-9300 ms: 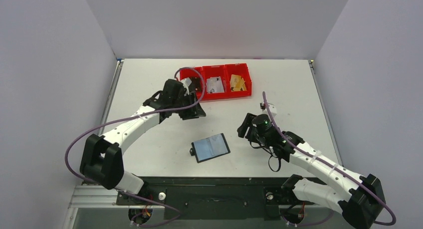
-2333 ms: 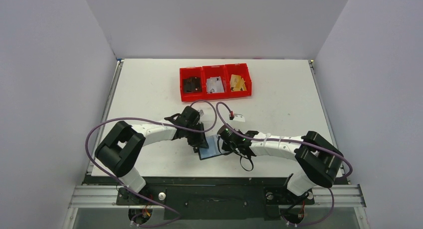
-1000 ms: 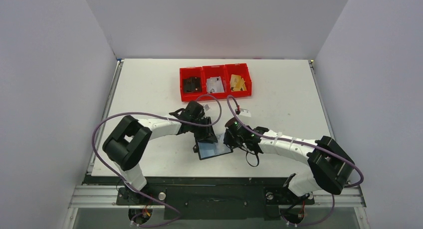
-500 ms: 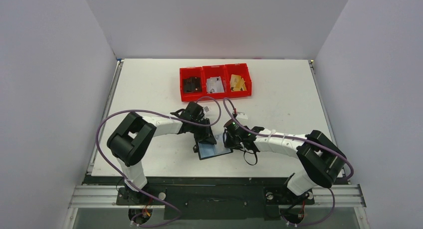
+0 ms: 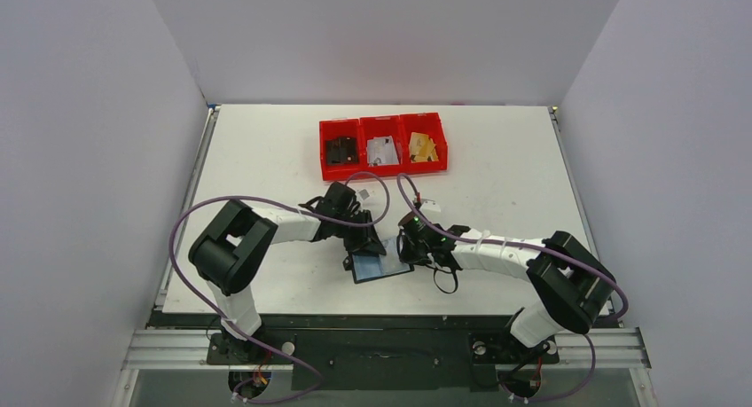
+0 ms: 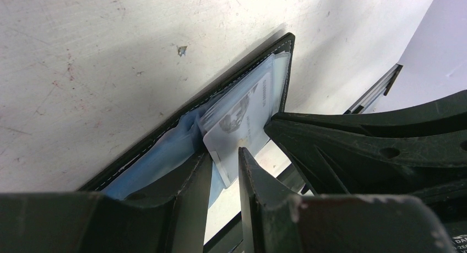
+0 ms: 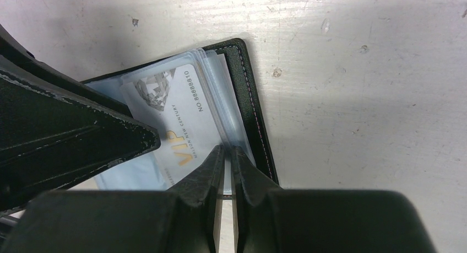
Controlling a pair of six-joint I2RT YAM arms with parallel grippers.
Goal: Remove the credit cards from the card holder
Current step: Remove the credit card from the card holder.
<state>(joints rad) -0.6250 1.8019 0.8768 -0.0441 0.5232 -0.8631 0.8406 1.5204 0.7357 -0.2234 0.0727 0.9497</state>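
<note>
Left tool (image 6: 224, 155) straddles a corner of the white VIP card (image 6: 245, 120), jaws slightly apart; my right tool (image 7: 227, 151), pinched together, sits on the card holder's (image 7: 250, 98) clear sleeve (image 7: 221, 93).

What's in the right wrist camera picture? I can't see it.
Two black fingers, nearly together, sit at the clear sleeve of an open black card holder on a scuffed white table. A white credit card marked VIP sits inside, with the left arm's finger beside it.

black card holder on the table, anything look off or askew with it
Yes: inside the open black folding card holder, the clear bluish plastic sleeve is rumpled, and a white-grey VIP card pokes out of it.
</note>
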